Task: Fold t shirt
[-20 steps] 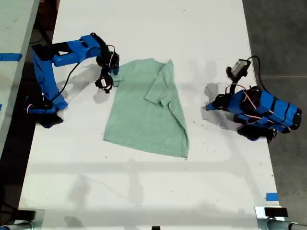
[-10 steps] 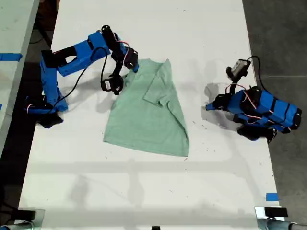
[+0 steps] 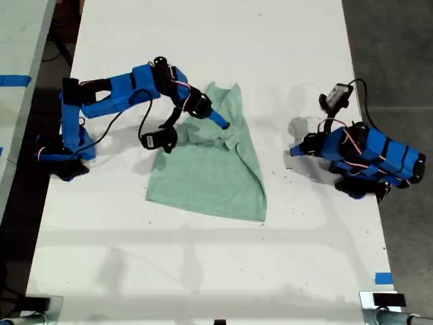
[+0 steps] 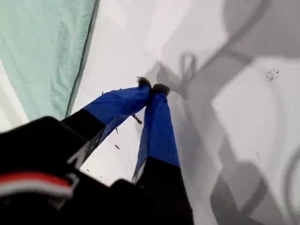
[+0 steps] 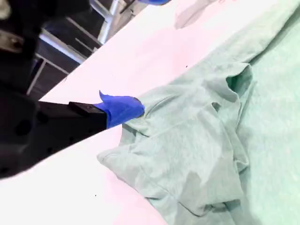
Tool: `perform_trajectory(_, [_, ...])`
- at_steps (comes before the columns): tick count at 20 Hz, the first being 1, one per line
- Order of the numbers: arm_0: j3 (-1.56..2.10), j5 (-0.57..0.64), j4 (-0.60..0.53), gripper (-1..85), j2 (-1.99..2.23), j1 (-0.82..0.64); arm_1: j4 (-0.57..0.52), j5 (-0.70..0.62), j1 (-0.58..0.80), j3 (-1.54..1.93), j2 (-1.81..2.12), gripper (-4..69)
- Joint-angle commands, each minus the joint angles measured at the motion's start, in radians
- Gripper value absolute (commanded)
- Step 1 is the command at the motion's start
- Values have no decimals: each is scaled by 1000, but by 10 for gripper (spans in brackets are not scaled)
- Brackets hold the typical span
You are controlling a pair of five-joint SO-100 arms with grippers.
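T-shirt [image 3: 210, 169] is soft, limp: pinch its bunched edge. Your second claw [image 3: 220, 122] (grip hidden) hovers there; first claw [image 4: 152, 88] closed, empty.

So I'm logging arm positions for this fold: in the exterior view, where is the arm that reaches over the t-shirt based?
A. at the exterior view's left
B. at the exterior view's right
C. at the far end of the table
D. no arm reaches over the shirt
A: the arm whose pincer, my second gripper, is over the t-shirt stands at the exterior view's left; my first gripper is over bare table.
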Motion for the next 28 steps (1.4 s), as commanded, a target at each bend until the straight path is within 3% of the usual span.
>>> perform_trajectory(1, [0,-110,54,74,229,-110,-25,-11,-3,44,6,11])
perform_trajectory(4, [324,-218,-5,-2,680,-328,-25,-9,-6,44,6,11])
perform_trajectory(6, [581,-241,-94,-2,960,-376,-25,-9,-8,44,6,11])
perform_trajectory(12, [1644,-486,-405,-3,1775,-354,-25,-8,-9,44,6,11])
perform_trajectory(16, [2146,-492,-456,-3,2286,-301,-25,-9,-5,44,6,11])
perform_trajectory(18, [2269,-500,-531,-3,2263,-259,-25,-6,-3,46,6,11])
perform_trajectory(28, [2269,-528,-497,-3,2283,-284,-26,0,-2,46,6,15])
